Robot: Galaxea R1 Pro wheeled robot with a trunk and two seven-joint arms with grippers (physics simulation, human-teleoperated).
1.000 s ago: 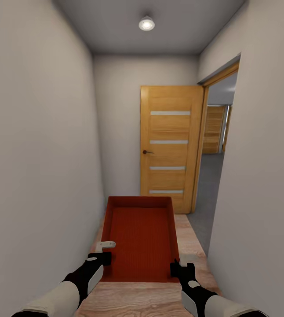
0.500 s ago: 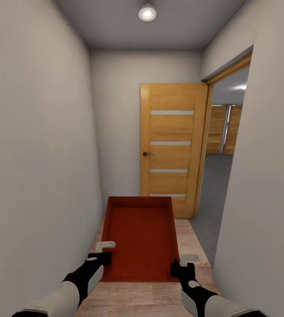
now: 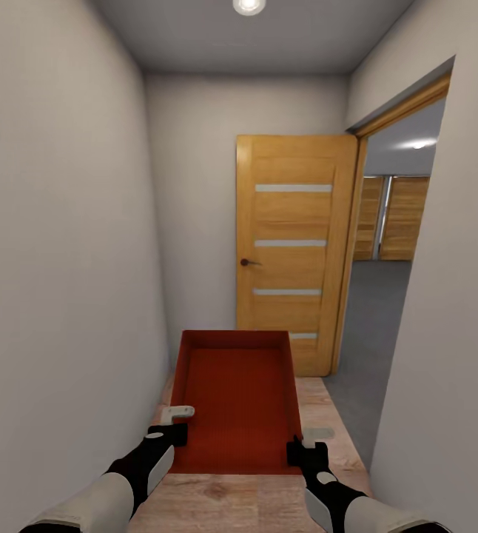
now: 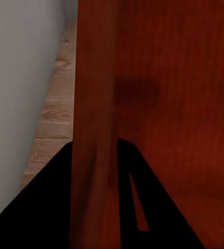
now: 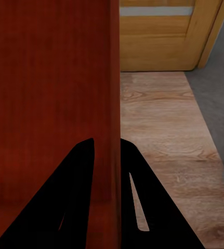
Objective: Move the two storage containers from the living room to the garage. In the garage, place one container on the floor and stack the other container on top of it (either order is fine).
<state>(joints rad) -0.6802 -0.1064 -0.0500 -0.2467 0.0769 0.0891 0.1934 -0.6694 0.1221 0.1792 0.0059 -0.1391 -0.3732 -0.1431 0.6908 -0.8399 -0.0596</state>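
One orange-red storage container (image 3: 235, 400) hangs level in front of me, carried between both arms in a narrow hallway. My left gripper (image 3: 177, 423) is shut on its left wall (image 4: 93, 104), with one black finger (image 4: 49, 207) on each side of the wall. My right gripper (image 3: 303, 443) is shut on the right wall (image 5: 114, 78) in the same way. Through the doorway ahead on the right I see the garage, with its dark grey floor (image 3: 376, 333) and wooden-plank sliding doors (image 3: 398, 218).
White walls close in on the left (image 3: 61, 259) and right (image 3: 453, 333). An orange wooden door (image 3: 292, 252) stands open against the hallway's end wall, beside the doorway. Light wood planks (image 3: 328, 414) cover the hallway floor under the container.
The whole view has advanced down the hallway: the door and doorway look larger and more of the garage shows. The container and both grippers keep their places in the picture.
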